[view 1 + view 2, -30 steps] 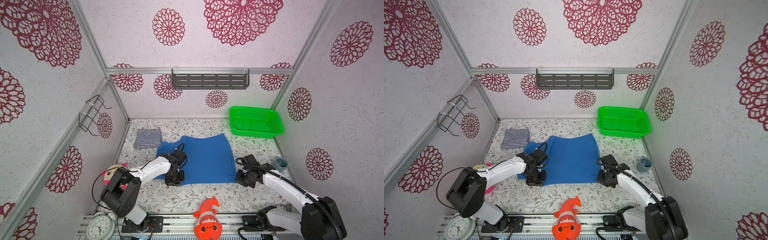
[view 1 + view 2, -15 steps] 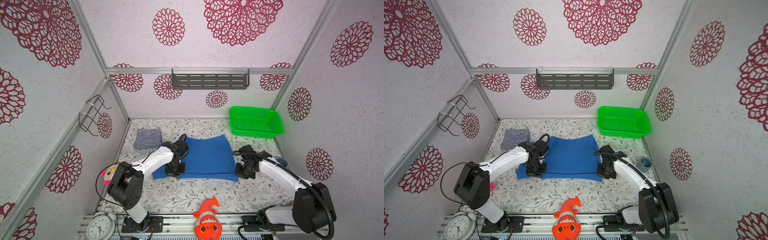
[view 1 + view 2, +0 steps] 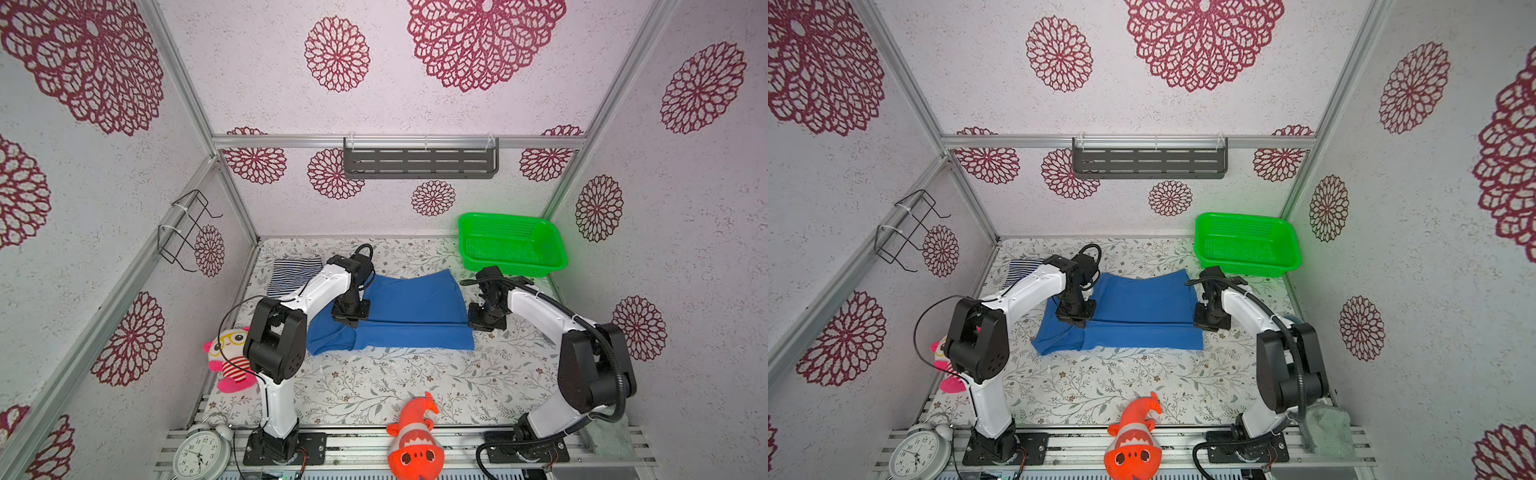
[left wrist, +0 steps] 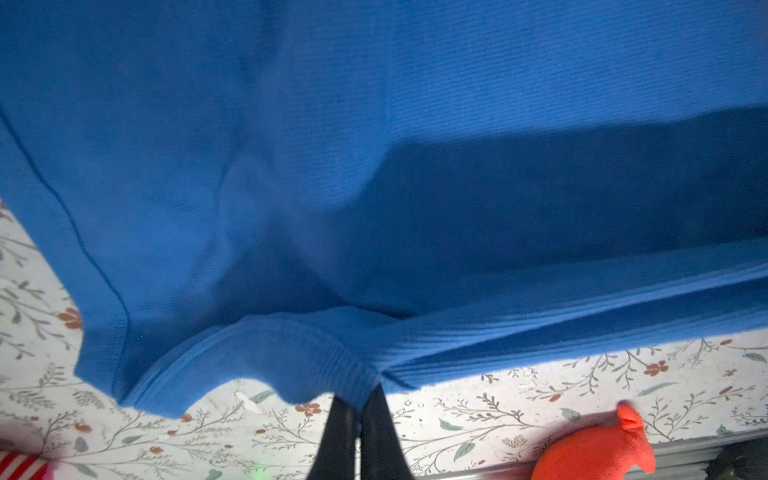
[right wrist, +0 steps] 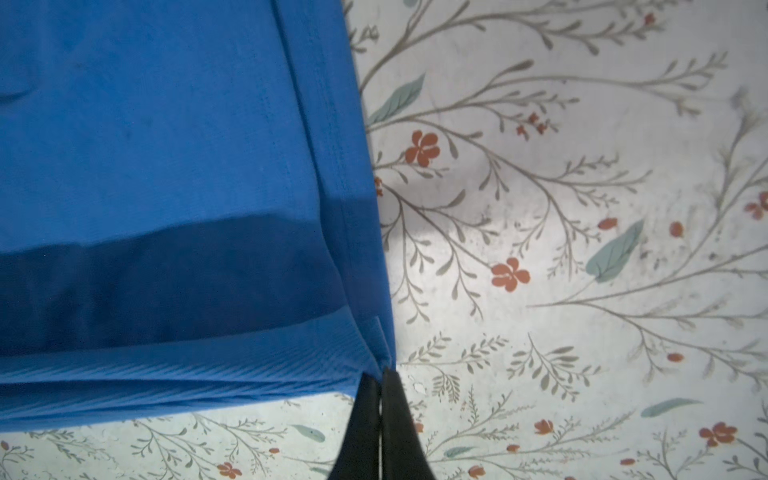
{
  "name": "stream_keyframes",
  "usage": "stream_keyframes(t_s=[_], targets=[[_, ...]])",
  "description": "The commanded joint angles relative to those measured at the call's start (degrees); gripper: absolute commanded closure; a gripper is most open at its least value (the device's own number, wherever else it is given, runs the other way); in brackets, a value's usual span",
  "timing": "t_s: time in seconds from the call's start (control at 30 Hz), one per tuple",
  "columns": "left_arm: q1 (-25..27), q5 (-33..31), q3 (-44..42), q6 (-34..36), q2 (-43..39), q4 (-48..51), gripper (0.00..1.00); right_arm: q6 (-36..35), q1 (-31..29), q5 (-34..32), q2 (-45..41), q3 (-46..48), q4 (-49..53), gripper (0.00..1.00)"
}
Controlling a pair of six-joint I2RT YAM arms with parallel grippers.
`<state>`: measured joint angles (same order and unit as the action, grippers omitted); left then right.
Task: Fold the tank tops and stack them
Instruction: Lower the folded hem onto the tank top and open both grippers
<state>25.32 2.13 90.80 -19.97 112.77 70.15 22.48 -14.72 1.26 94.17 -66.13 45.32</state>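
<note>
1. Both pairs of jaws are pinched shut on cloth. The left gripper (image 4: 360,409) holds the blue top (image 3: 415,299) at its near edge by the strap end, and the right gripper (image 5: 380,376) nips the hem corner at the opposite end.
2. From those two pinches the near edge hangs raised off the table (image 3: 374,386). A strip of blue below the grippers lies flat on the table, with a crease line running between them.
3. In both top views the far half of the top lies spread flat, reaching back toward the basket (image 3: 515,268).
4. The striped top (image 3: 293,272) sits close beside it at the back left, already a small neat rectangle, so I'd say one garment is finished.
5. My reading is that the step in hand is the lengthwise fold of the blue one.
6. Next, both arms would need to carry the edge toward the far edge evenly, keeping it taut, lay it down square, then let go.
</note>
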Motion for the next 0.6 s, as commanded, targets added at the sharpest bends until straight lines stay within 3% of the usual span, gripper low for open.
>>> stream_keyframes(t_s=[0.0,0.07,0.13,0.17,0.3,0.37,0.47,0.57], targets=[[-1.80,-1.37,3.12,4.32,3.90,1.26,1.00,-2.69,1.43,-3.44,2.98,-3.83,-0.74,1.00],[-2.79,-0.85,4.68,5.29,5.95,0.48,0.99,-3.38,1.96,-3.85,5.74,-5.86,-1.76,1.00],[-3.62,-0.76,6.37,6.35,7.71,0.23,0.77,-3.96,2.44,-4.07,8.38,-8.29,-2.40,1.00],[-3.91,-1.46,7.23,6.75,8.15,0.41,0.70,-4.29,2.57,-4.15,9.33,-9.57,-2.87,1.00],[-5.66,-4.47,7.12,6.16,4.66,1.70,0.44,-5.49,2.81,-5.15,10.32,-14.24,-3.26,0.79],[-6.19,-7.06,4.42,4.84,1.10,2.78,0.36,-6.18,2.89,-5.81,9.83,-15.34,-2.62,0.72],[-6.52,-10.07,-3.00,1.14,-6.85,3.59,0.35,-6.51,2.97,-5.45,8.18,-14.59,-2.24,0.68],[-6.60,-9.85,-11.46,-3.76,-13.31,3.00,0.43,-5.98,2.88,-3.91,6.48,-11.58,-2.73,0.68]])
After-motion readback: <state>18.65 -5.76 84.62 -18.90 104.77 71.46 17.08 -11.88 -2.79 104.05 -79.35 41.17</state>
